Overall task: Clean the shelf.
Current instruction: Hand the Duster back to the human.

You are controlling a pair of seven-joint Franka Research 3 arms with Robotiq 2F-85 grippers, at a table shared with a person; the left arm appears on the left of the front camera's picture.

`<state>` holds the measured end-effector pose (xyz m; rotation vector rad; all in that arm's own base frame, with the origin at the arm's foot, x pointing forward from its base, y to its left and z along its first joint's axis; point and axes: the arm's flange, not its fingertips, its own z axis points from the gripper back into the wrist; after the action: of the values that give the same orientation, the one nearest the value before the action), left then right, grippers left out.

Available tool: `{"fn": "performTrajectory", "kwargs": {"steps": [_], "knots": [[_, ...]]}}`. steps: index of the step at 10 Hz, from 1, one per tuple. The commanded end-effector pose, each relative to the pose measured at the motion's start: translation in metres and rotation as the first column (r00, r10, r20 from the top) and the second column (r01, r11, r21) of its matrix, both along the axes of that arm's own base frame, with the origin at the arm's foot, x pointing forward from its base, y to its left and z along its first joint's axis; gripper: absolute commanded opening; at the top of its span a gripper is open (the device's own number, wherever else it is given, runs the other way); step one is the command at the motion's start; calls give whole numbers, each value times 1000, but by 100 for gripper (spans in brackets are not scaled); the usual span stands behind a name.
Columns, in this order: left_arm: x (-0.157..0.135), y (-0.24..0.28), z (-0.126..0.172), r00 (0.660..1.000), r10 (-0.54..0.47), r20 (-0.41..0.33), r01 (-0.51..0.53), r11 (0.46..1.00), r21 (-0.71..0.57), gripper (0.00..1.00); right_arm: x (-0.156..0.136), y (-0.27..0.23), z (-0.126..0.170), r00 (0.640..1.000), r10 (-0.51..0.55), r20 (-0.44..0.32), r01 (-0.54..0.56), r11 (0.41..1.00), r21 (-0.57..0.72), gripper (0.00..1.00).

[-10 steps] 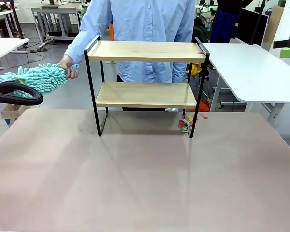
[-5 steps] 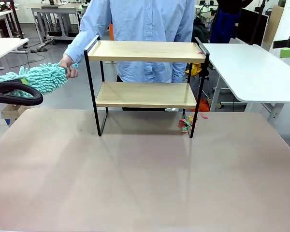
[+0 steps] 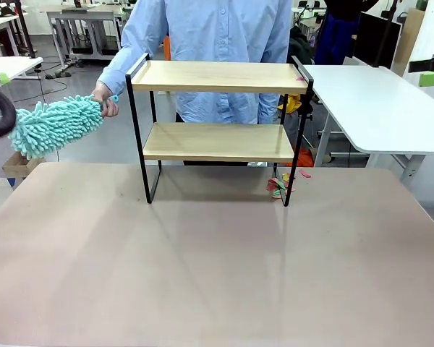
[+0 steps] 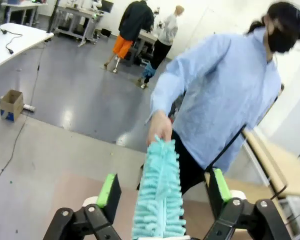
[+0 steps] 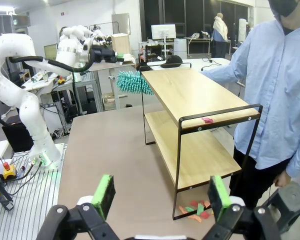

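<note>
Apparently mid-handover, the person's hand [image 3: 103, 99] takes the teal duster [image 4: 161, 192] from between the parted left gripper [image 4: 162, 192] fingers, which are letting it go; right gripper [image 5: 160, 196] hangs released.

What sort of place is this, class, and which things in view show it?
Most likely a robotics lab or workshop: a white robot arm stands at the table, rows of white work tables fill an open hall, and a test shelf is set up.

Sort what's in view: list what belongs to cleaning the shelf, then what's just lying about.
For the job: shelf; teal duster held by the person's hand; left gripper, open around its head; paper scraps by the shelf's foot.

Lying about: cardboard box; white side table.
</note>
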<state>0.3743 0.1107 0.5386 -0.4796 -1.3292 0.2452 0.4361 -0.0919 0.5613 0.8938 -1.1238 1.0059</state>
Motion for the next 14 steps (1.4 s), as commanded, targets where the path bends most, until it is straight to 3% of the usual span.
{"fn": "performTrajectory", "kwargs": {"steps": [1,5,14], "knots": [[-16,34,48,999,41,12,-39,995,-89,100,0,1,4,1000,2,-8,-2,1000,1,100],[-39,86,63,994,105,43,-95,978,-186,100,0,1,4,1000,2,-8,-2,1000,1,100],[-38,86,60,991,128,46,-119,979,-166,100,0,1,4,1000,2,-8,-2,1000,1,100]]}}
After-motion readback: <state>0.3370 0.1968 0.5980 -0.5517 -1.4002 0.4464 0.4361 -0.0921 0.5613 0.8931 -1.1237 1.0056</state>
